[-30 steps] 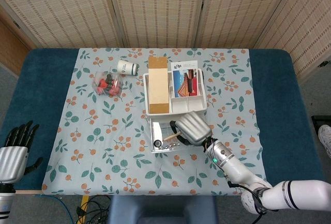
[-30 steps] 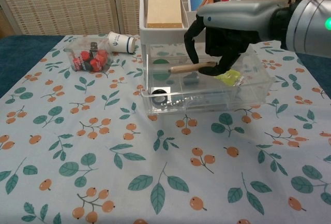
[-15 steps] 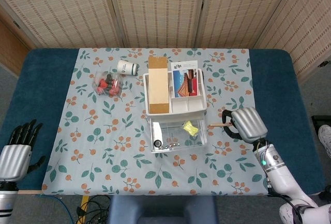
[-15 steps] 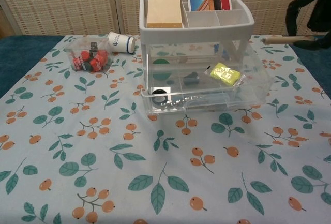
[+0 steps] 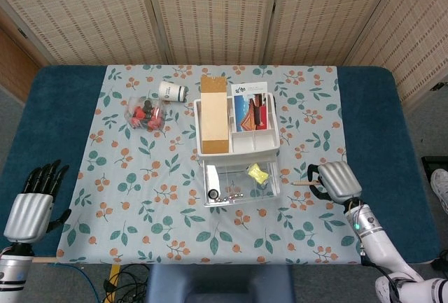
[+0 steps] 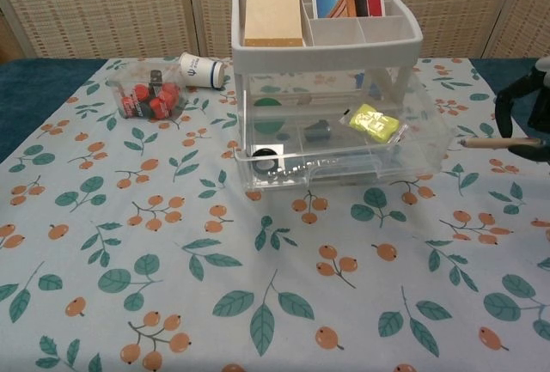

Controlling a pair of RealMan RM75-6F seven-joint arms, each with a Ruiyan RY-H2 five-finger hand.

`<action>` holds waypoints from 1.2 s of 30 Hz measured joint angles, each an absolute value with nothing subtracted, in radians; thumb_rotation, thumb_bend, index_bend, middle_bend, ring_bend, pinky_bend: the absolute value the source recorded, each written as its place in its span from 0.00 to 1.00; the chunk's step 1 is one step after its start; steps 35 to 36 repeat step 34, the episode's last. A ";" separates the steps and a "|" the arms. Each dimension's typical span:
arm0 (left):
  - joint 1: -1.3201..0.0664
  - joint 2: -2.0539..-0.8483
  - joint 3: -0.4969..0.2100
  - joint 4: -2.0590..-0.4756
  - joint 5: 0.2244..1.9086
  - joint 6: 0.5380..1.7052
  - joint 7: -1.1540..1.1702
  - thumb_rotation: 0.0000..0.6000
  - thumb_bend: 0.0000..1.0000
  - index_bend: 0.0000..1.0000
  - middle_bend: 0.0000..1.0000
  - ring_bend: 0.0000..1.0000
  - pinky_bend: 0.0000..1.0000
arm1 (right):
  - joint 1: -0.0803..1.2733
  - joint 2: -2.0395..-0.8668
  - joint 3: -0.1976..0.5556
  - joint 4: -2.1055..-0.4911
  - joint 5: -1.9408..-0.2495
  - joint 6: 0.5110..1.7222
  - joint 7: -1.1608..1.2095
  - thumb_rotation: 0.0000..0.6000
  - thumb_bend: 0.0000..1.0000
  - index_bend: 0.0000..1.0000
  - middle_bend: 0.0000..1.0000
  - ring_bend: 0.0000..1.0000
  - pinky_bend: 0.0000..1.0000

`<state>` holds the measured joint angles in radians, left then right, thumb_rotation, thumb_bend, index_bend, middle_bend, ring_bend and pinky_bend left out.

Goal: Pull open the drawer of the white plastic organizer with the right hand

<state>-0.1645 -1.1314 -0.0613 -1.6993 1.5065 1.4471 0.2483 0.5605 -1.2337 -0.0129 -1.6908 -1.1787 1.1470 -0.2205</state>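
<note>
We found the white plastic organizer [image 5: 236, 127] standing near the middle of the counter [image 5: 63, 100], on the flowered cloth [image 5: 140, 191]. Its clear drawer [image 5: 240, 182] was already drawn out toward the robot, with its front lip [image 6: 335, 164] well forward of the white frame. Its contents lay exposed: a yellow packet [image 6: 375, 121], a small dark piece [image 6: 317, 130] and a black ring [image 6: 263, 155].

The drawer's axis of travel ran from the organizer straight toward the robot's side of the counter. The right robot hand [image 5: 336, 181] lay off that line, to the right of the drawer and apart from it, with bare cloth between. In the chest view its dark fingers [image 6: 514, 97] showed at the right edge, curled about a thin wooden stick [image 6: 501, 143]. The stick lay level, its free end pointing left toward the drawer wall without touching it.

The left robot hand [image 5: 33, 201] rested at the near left corner of the counter, fingers spread and holding nothing, much farther from the organizer than the right.

We judged the pulling step to be substantially complete. Any further pull would require the right robot hand to travel left to the front lip and then draw along the axis toward the robot
</note>
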 measured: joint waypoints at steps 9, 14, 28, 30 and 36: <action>-0.158 -1.131 -0.058 -1.690 1.498 1.453 0.238 1.00 0.22 0.02 0.00 0.00 0.07 | 0.557 -1.335 -0.001 -1.609 -1.206 1.077 -0.222 1.00 0.51 0.19 0.99 1.00 1.00; -0.156 -1.136 -0.055 -1.682 1.495 1.450 0.230 1.00 0.22 0.02 0.00 0.00 0.07 | 0.537 -1.329 0.004 -1.614 -1.217 1.096 -0.219 1.00 0.51 0.14 0.90 0.96 1.00; -0.153 -1.138 -0.059 -1.669 1.487 1.457 0.208 1.00 0.22 0.02 0.00 0.00 0.07 | 0.359 -1.138 0.015 -1.763 -1.296 1.358 -0.161 1.00 0.51 0.14 0.28 0.23 0.35; -0.154 -1.140 -0.060 -1.668 1.485 1.457 0.209 1.00 0.22 0.02 0.00 0.00 0.07 | 0.330 -1.113 0.012 -1.778 -1.305 1.387 -0.149 1.00 0.51 0.14 0.24 0.17 0.29; -0.157 -1.146 -0.061 -1.669 1.486 1.455 0.216 1.00 0.22 0.02 0.00 0.00 0.07 | 0.274 -1.075 0.004 -1.803 -1.325 1.440 -0.131 1.00 0.51 0.14 0.22 0.16 0.27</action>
